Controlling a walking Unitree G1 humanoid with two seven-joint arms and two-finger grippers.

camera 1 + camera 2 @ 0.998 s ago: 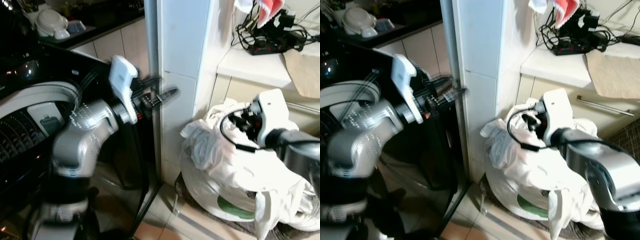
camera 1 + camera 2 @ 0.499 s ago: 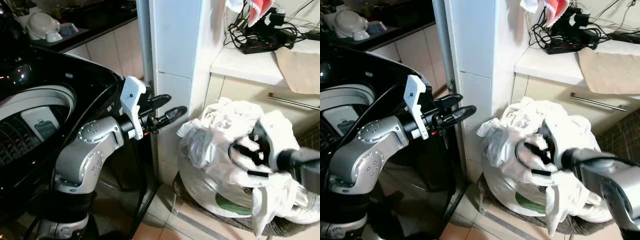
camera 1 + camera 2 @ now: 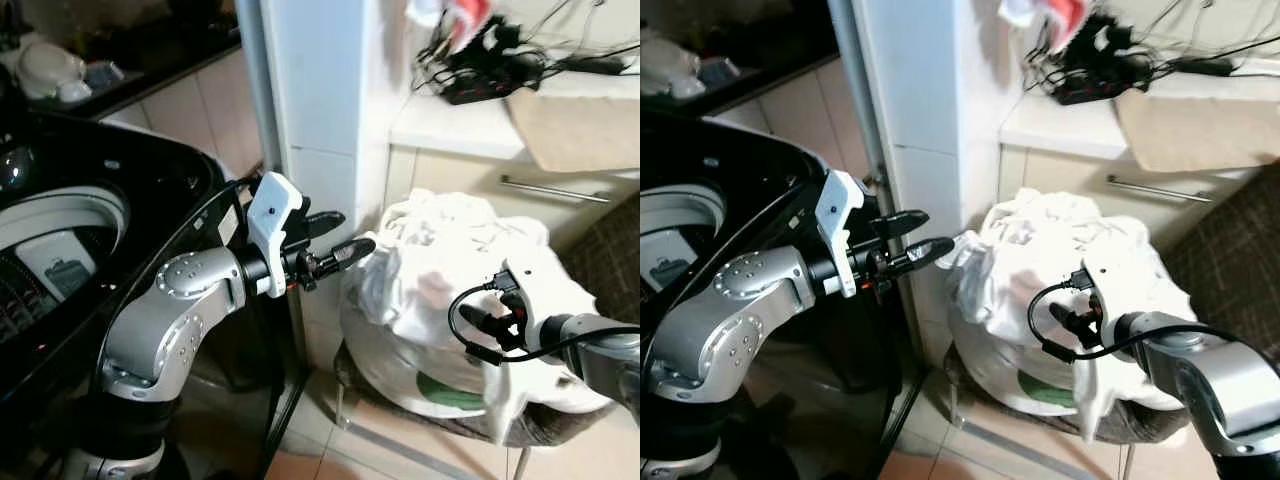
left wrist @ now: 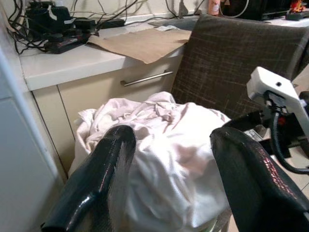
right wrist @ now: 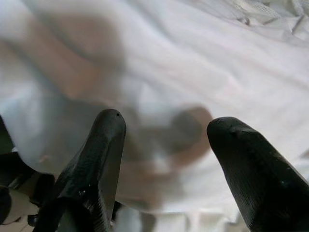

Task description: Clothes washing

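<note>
The white laundry just ahead of the right gripper is blurred; its folds cannot be told.

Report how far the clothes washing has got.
Done: the washer stands open. In hand: both open grippers are at the white clothes pile on the chair; the left gripper points at its side, the right gripper hovers right over the cloth, gripping nothing yet. Left: grab the clothes and carry them into the washer.
</note>
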